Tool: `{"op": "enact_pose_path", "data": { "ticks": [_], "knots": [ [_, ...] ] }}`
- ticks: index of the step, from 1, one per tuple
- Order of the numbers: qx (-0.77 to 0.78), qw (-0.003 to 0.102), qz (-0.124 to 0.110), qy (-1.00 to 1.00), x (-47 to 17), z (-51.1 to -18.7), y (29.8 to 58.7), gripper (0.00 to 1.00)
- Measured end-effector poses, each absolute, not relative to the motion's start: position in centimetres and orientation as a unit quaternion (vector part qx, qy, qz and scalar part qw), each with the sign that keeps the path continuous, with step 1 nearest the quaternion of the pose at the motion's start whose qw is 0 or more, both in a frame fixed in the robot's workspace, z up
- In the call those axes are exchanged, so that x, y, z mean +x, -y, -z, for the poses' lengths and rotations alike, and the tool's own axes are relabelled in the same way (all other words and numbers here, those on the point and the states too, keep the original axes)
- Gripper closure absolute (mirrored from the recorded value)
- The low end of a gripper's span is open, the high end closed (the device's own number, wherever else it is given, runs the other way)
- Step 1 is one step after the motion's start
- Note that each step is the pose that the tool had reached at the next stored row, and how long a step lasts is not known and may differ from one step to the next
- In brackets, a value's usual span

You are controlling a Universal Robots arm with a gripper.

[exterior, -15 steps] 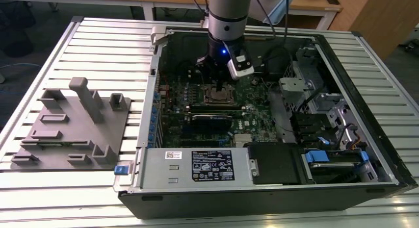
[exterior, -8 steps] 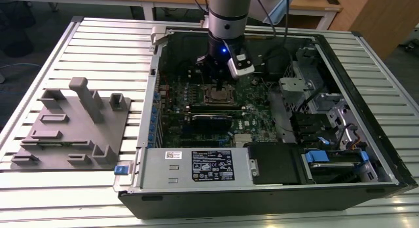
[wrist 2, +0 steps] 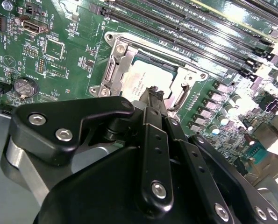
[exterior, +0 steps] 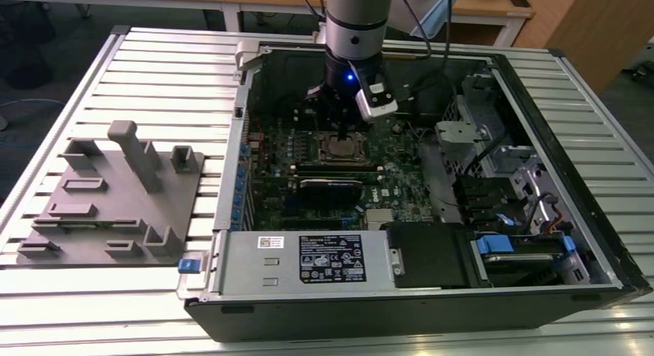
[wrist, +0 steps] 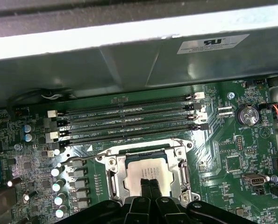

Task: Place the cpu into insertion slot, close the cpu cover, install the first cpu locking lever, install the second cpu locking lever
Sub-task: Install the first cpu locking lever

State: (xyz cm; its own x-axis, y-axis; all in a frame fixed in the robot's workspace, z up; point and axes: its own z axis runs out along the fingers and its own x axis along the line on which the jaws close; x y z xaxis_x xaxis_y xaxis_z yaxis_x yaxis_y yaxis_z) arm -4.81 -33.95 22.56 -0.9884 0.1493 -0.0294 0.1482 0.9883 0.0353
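Note:
The cpu (wrist: 139,170) lies flat in the insertion slot (exterior: 345,151) on the green board, its dull silver top showing in both wrist views (wrist 2: 138,78). The cpu cover (wrist: 116,176) is a silver metal frame lying down around the chip (wrist 2: 116,60). My gripper (wrist: 150,183) stands directly over the chip with its black fingers pressed together and nothing between them. Its tip (wrist 2: 153,92) is at or just above the chip's top; I cannot tell whether it touches. A thin wire lever (wrist: 78,161) runs along one side of the socket.
Long black memory slots (wrist: 129,123) run beside the socket. A coin battery (wrist: 247,115) sits on the board. The open computer case (exterior: 245,142) has metal walls all round, a labelled grey box (exterior: 306,256) at the front and drive bays (exterior: 511,249) on the exterior view's right. A grey fixture (exterior: 112,195) stands outside.

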Motion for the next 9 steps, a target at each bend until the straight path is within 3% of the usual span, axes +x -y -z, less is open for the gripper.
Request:
{"op": "enact_pose_path", "data": {
  "ticks": [9],
  "knots": [
    [0.075, 0.016, -0.016, -0.997, -4.81, -22.66, 33.95, 0.90]
  ]
}}
